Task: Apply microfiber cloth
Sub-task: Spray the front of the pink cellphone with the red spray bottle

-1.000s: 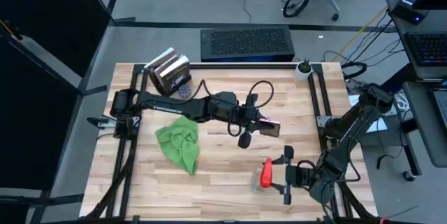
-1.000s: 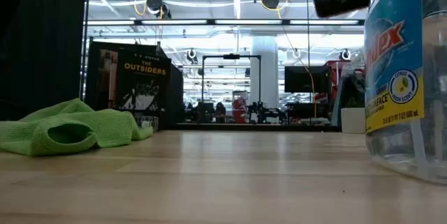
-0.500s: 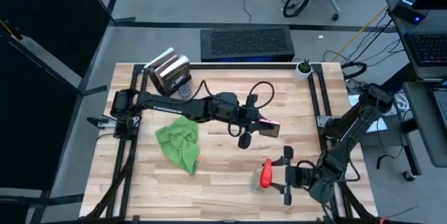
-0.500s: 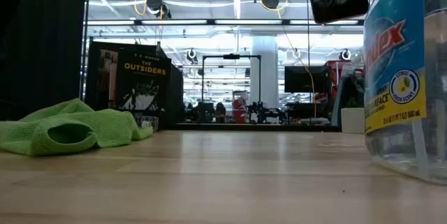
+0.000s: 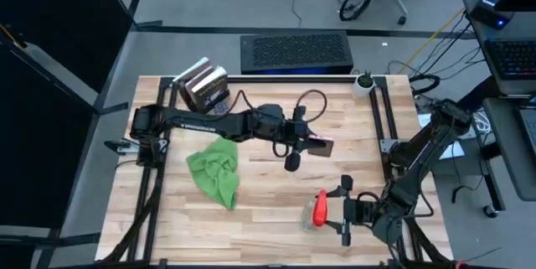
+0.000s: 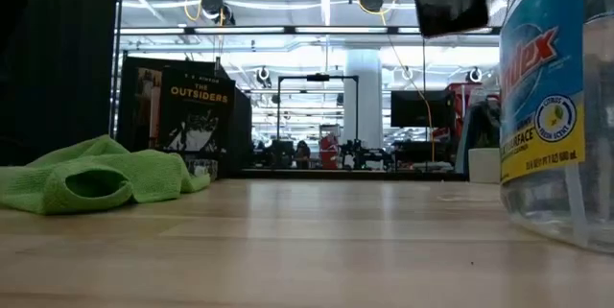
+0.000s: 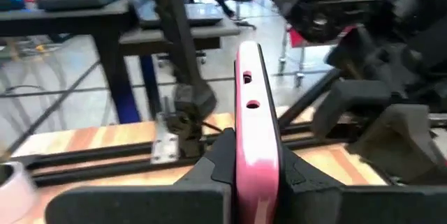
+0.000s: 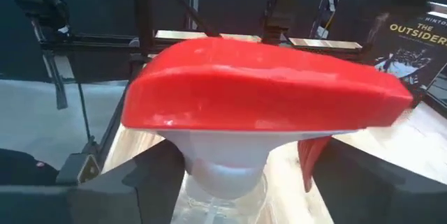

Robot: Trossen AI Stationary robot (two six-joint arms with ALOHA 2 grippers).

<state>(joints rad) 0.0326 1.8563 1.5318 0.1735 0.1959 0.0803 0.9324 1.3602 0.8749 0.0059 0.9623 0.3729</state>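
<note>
Above the table my left gripper (image 5: 314, 145) grips the phone (image 5: 319, 145); my right gripper (image 5: 331, 209) is open around the bottle (image 5: 316, 210). Lowered carelessly toward the cloth (image 5: 214, 167), the phone could slip out.

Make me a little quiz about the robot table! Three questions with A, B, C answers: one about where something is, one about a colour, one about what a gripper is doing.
1. Where is the microfiber cloth?
A. lying on the table
B. in the left gripper
C. on top of the spray bottle

2. What colour is the spray bottle's trigger?
A. blue
B. red
C. yellow

3. What is the left gripper doing?
A. hanging open
B. squeezing the cloth
C. holding a small pink-edged device

Answers: 1 A, the cloth lies crumpled on the wood, nothing touching it. 2 B, the trigger shows red from above. 3 C, the left wrist view shows the fingers clamping the device.
</note>
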